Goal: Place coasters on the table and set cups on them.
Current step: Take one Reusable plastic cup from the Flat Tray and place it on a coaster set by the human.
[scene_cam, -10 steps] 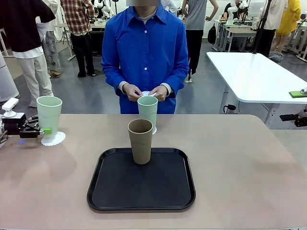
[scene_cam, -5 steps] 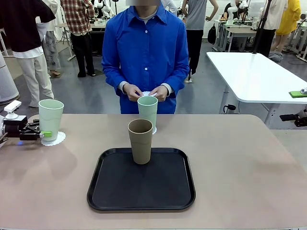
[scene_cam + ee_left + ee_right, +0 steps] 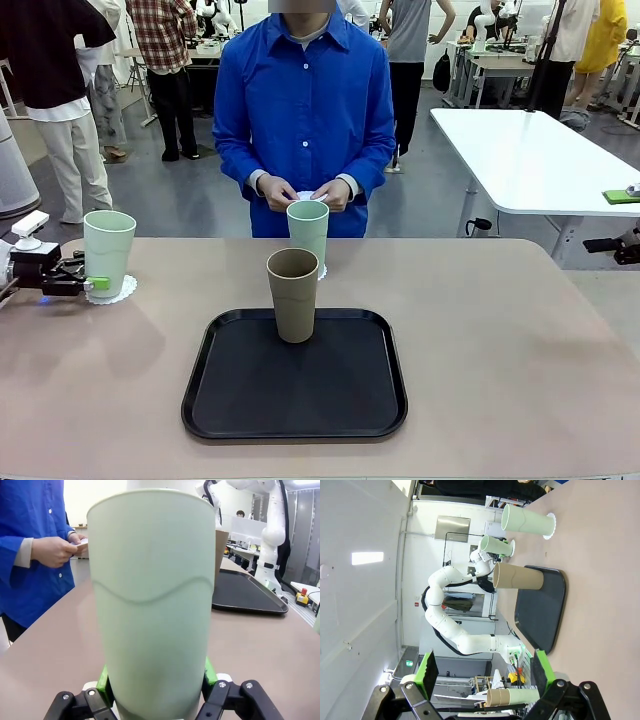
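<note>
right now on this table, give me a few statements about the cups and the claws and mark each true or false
1. The brown cup stands on the black tray. True.
2. The left claw is empty. False: it is shut on the left mint cup, which stands on a paper doily near the table's left end.
3. The right claw is open and holds nothing. True.
4. All three cups sit on doilies. False: the left mint cup and the far mint cup each have a doily under them, but the brown cup sits on the tray.
</note>
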Available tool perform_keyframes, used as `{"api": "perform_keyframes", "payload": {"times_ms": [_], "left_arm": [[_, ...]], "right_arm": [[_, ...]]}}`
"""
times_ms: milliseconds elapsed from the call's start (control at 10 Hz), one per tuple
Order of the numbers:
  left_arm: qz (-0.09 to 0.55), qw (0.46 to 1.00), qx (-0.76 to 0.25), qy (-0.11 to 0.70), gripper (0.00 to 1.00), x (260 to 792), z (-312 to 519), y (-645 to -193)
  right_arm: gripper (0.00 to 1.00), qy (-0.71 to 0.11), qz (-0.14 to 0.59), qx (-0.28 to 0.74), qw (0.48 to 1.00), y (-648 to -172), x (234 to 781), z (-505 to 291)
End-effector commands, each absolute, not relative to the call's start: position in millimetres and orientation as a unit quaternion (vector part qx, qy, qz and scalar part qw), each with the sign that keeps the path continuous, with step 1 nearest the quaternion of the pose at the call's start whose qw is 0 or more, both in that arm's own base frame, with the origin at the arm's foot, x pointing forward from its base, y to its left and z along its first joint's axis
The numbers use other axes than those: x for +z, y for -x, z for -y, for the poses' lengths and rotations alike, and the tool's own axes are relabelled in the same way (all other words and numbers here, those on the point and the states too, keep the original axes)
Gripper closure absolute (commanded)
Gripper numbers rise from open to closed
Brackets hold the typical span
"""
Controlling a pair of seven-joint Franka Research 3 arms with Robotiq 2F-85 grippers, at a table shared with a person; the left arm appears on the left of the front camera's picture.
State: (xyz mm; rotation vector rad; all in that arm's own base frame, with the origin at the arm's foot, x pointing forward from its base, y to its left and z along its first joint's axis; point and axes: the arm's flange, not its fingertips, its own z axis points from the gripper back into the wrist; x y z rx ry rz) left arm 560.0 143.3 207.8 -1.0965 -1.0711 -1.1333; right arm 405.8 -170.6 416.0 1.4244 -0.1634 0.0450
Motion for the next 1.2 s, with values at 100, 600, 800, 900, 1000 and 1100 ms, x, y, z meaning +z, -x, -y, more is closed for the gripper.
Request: {"api": "perform_keyframes", "payload": {"times_ms": [100, 600, 800, 900, 1000, 1100], "left_arm": [[0.470, 0.555, -0.495, 0.475, 0.19, 216, -140, -559], [0.463, 0.562, -0.492, 0.477, 0.19, 209, -142, -569], [0.459, 0.561, -0.493, 0.481, 0.19, 207, -143, -569], [0.460, 0.560, -0.493, 0.482, 0.19, 206, -143, -569], [0.457, 0.559, -0.494, 0.484, 0.19, 206, -143, -569], [0.457, 0.559, -0.494, 0.485, 0.19, 205, -143, -568]], "right_arm": [[0.00, -0.655, 0.076, 0.023, 0.752, -404, 417, 170], [0.00, -0.655, 0.076, 0.023, 0.752, -404, 417, 170], [0.00, -0.655, 0.076, 0.023, 0.752, -404, 417, 170], [0.00, -0.655, 0.076, 0.023, 0.752, -404, 417, 170], [0.00, -0.655, 0.076, 0.023, 0.752, -404, 417, 170], [0.00, -0.655, 0.076, 0.023, 0.752, -404, 417, 170]]}}
